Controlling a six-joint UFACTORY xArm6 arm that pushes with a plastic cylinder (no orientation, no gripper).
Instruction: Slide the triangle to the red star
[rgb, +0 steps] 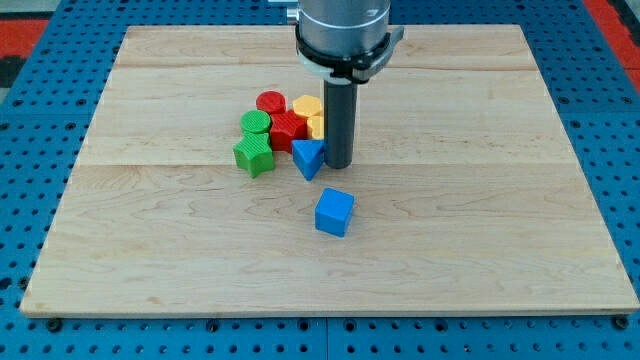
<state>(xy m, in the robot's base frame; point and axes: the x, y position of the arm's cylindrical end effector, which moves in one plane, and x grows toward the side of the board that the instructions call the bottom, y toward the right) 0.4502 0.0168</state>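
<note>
Wooden board (480, 230) lies on blue pegboard (25, 140).

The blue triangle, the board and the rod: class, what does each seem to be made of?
Blue triangle: probably moulded or printed plastic, matte, with uniform colour and faint ridges.
Board: pale wood, smooth, with visible grain and plank seams.
Rod ending in my tip, just right of the triangle: dark and slightly glossy; metal or plastic, unclear.

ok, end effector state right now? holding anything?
No gripper, just a rod: my tip is on the board, holding nothing, right beside the blue triangle on the view's right. Contact cannot be told.
</note>
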